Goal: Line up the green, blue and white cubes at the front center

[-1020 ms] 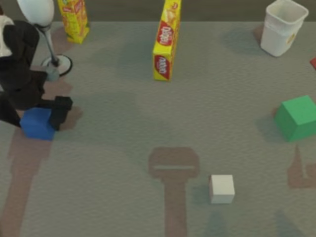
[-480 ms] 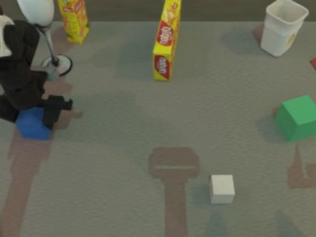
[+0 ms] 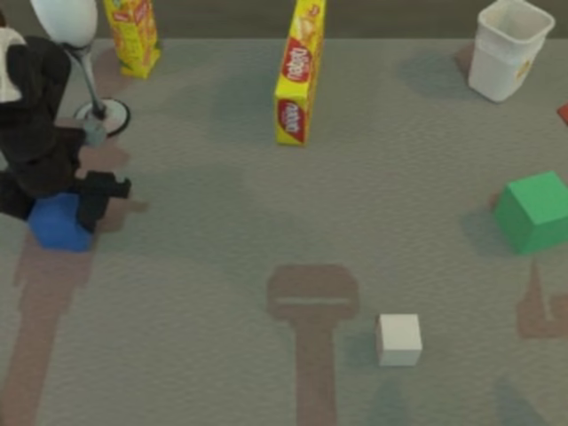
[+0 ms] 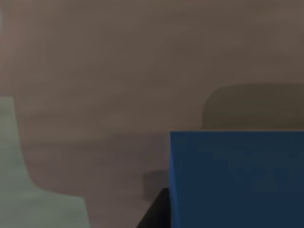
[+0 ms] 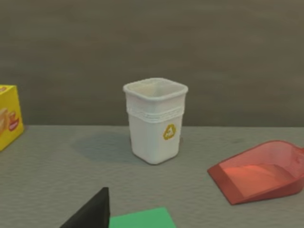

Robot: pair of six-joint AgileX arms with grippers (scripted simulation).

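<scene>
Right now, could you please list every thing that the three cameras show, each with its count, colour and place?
matte blue cube: one, blue, left side of the table, at the left end effector.
matte green cube: one, bright green, right edge.
matte white cube: one, off-white, front, just right of the T-shaped mark.
tall snack boxes: two, yellow, one back left, one back centre.
small waste bin: one, white, back right.
stemmed glass: one, pale, back left.
plastic dustpan: one, red, near the bin.
left end effector: black, at the blue cube.
right end effector: black, near the green cube.
</scene>
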